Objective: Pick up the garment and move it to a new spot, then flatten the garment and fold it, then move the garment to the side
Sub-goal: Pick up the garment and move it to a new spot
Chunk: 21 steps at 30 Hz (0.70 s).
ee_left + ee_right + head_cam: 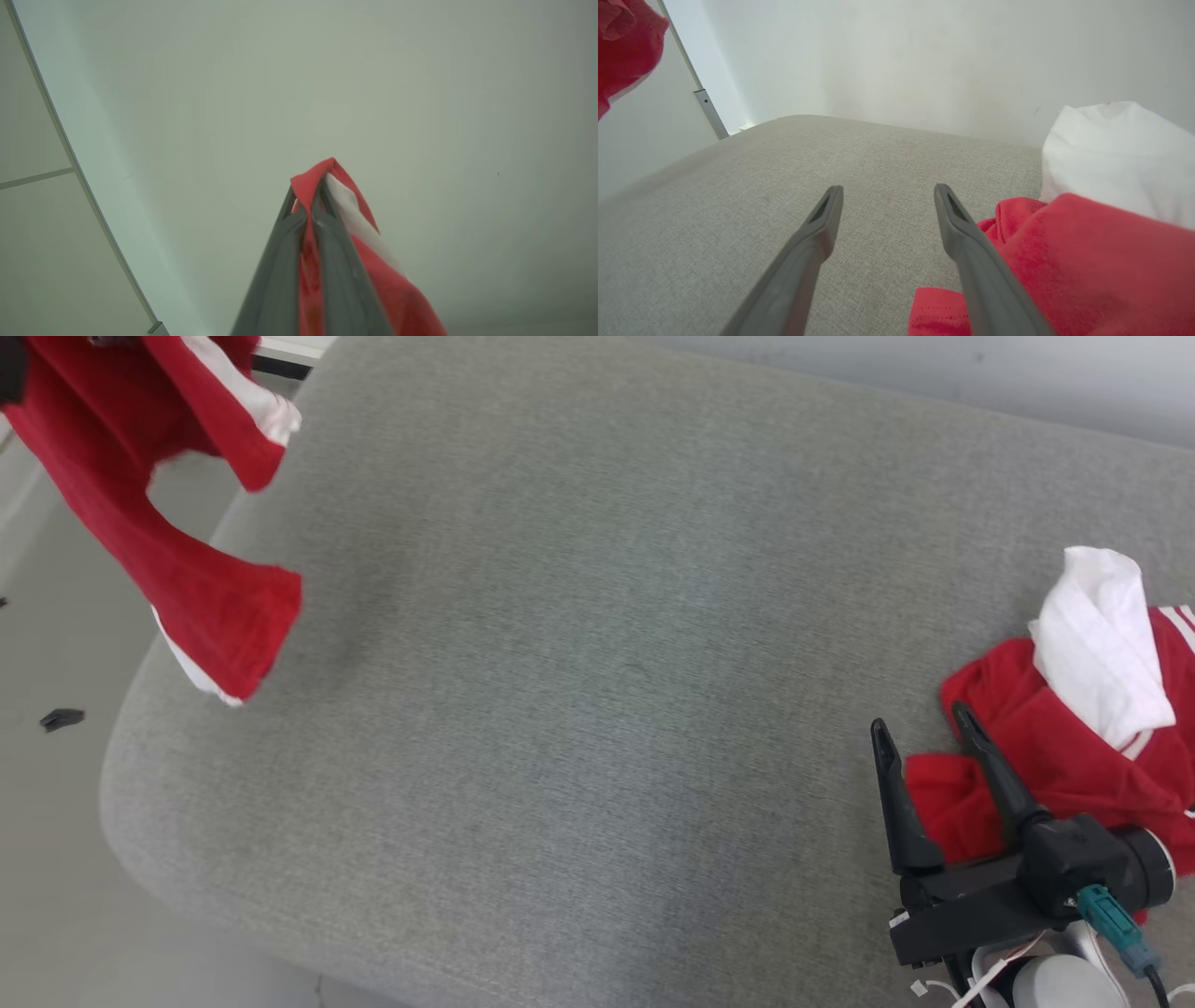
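Garment (112, 457) hung clamped in your left gripper (307, 196) past the left edge of the grey cushion (597, 663), your right gripper (919, 717) gaping empty, so you needed to carry it well inboard before lowering.

Grey fabric cushion (579, 644) on pale floor (47, 821), beside white wall (924, 60).

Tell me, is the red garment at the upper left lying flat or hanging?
Hanging: the left gripper is shut on the red garment, which dangles over the grey cushion's edge.

hanging garment (210, 602): red, white stripe | cushion (597, 663): grey weave
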### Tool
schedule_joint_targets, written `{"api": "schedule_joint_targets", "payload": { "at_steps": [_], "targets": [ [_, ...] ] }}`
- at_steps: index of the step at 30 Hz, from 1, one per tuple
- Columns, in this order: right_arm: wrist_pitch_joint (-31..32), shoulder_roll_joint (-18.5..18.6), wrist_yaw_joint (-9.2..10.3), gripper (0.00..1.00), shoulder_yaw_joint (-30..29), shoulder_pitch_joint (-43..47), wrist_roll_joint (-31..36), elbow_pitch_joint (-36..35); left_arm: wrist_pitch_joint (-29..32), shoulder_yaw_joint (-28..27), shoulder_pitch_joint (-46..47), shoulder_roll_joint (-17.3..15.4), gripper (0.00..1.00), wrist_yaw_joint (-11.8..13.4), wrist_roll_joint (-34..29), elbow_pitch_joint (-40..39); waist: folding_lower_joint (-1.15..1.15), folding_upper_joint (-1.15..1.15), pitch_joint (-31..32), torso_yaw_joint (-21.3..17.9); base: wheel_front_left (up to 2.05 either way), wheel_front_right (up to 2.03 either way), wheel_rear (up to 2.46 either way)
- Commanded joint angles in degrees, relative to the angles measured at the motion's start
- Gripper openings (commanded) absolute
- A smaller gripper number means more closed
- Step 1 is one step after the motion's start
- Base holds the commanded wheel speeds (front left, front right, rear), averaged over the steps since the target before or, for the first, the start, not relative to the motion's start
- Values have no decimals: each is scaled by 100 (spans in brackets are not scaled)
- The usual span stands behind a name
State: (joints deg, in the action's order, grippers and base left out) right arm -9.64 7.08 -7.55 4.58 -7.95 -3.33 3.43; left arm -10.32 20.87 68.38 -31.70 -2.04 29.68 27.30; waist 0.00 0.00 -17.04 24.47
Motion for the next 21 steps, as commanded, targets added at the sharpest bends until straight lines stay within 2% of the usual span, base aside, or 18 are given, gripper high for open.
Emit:
{"api": "schedule_joint_targets", "payload": {
  "at_steps": [1,5,11,16,21],
  "targets": [
    [20,42,12,100,12,-8,24,-46,-15,-31,44,-24,0,10,-22,19,0,0,-115,-174,0,0,0],
    [107,103,12,100,65,-57,11,-229,-68,-140,99,-108,0,25,81,252,0,0,-257,-394,0,0,0],
    [261,149,12,100,125,-50,58,-503,-301,-193,-295,5,0,32,196,910,0,0,-417,-687,0,0,0],
    [401,206,12,100,189,-64,91,-718,-426,-245,-653,203,0,-42,322,1818,0,0,-534,-873,0,0,0],
    [444,108,12,100,206,-76,90,-882,-480,-410,-1047,430,0,-124,487,2686,0,0,-630,-1049,0,0,0]
  ]
}}
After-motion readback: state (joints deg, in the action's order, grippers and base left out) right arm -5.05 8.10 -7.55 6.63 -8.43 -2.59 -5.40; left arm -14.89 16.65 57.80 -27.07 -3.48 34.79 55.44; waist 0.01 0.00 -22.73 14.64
